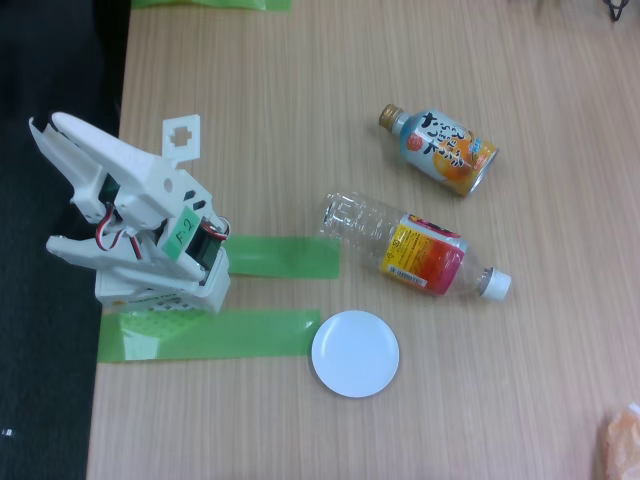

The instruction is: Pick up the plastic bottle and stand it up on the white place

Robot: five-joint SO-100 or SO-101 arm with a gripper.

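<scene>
The plastic bottle (415, 248) lies on its side in the middle of the wooden table, with its white cap pointing to the lower right and its clear base to the upper left. Its label band is yellow, orange and pink-red. Just below and left of the bottle sits the white place (355, 353), a small round plate with nothing on it. The white arm is folded up at the table's left edge, far from both. Its gripper (50, 135) points away to the left over the dark floor, and the jaws are shut.
An orange-and-blue bottle-can (440, 150) with a gold cap lies on its side behind the plastic bottle. Two green tape strips (280, 257) (210, 335) run from the arm's base toward the plate. An orange object (622, 440) shows at the lower right corner.
</scene>
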